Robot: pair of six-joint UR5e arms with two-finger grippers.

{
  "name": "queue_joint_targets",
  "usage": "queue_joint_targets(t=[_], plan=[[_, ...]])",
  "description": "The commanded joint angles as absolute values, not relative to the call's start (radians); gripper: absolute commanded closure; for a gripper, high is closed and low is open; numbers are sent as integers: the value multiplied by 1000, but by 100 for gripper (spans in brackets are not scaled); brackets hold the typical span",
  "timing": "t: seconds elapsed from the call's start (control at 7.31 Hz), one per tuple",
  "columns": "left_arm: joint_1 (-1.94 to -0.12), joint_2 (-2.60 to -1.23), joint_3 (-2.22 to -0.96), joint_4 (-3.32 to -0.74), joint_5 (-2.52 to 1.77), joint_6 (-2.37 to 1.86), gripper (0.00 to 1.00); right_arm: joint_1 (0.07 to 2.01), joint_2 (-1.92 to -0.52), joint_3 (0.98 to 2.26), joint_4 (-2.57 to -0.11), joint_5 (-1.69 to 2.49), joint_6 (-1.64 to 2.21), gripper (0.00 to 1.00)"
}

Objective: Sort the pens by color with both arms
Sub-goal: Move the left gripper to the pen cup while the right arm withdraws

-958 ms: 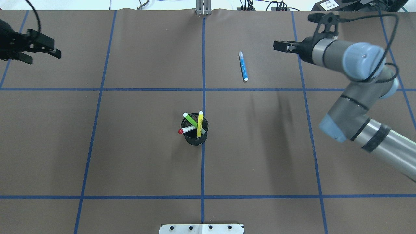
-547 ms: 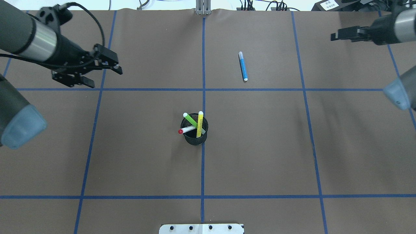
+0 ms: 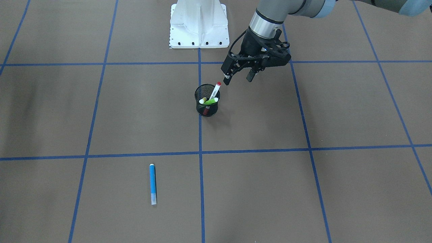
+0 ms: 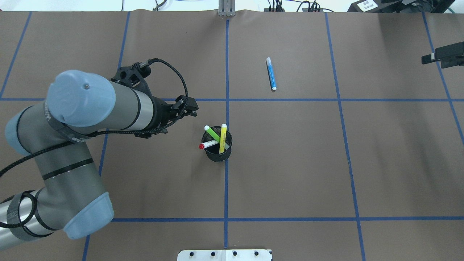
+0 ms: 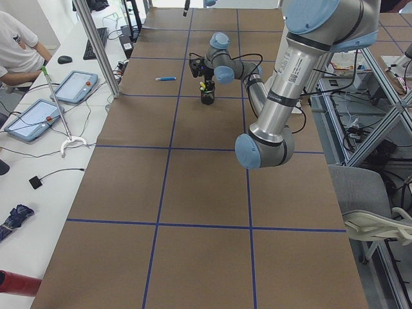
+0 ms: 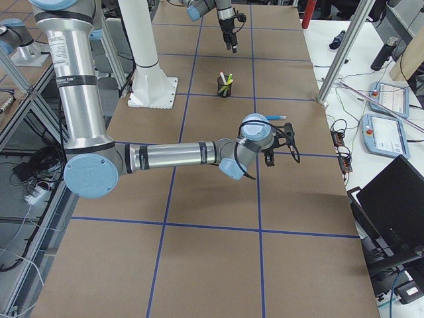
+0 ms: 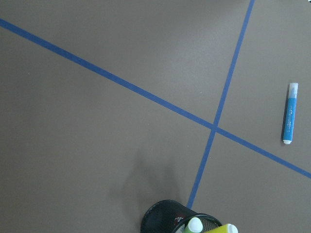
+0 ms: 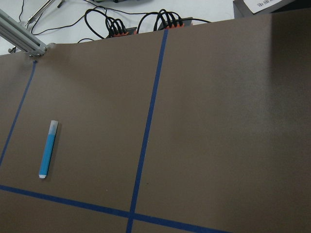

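A black mesh cup [image 4: 217, 154] near the table's middle holds three pens: a green pen [image 4: 213, 133], a yellow pen [image 4: 222, 138] and a white pen with a red cap [image 4: 207, 145]. A blue pen [image 4: 271, 73] lies flat on the far right part of the brown mat. My left gripper [image 3: 238, 80] is open and empty. It hovers just beside the cup [image 3: 207, 101], close to the red cap [image 3: 218, 83]. My right gripper [image 4: 440, 58] sits at the right edge, seen side-on, with its jaws open. The left wrist view shows the cup rim [image 7: 163, 218] and blue pen [image 7: 289, 114].
Blue tape lines divide the brown mat [image 4: 290, 163] into squares. The white pedestal base [image 3: 198, 23] stands in front of the cup, at the near edge. Cables and plugs [image 8: 146, 24] lie along the far edge. A person sits at the side bench [image 5: 19, 51] with tablets.
My left arm has swung in from the far left and its gripper now sits beside the cup. My right arm has drawn back to the right edge. The pens have not moved.
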State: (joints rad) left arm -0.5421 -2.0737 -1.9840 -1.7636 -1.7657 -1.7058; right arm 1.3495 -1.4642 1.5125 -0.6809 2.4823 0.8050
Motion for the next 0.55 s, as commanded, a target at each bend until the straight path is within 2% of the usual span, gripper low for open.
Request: queue_joint_targets(t=[0.0, 0.14, 0.41], plan=[[-471, -2075, -1979, -1763, -1677, -1730, 1, 1368, -1473, 1514, -824, 2488, 595, 0], [-431, -2077, -1965, -1766, -1642, -1733, 1, 1385, -1470, 1514, -926, 2487, 468, 0], [-419, -2100, -1901, -1816, -1640, -1810, 2, 1387, -1466, 1516, -957, 2480, 423, 0]])
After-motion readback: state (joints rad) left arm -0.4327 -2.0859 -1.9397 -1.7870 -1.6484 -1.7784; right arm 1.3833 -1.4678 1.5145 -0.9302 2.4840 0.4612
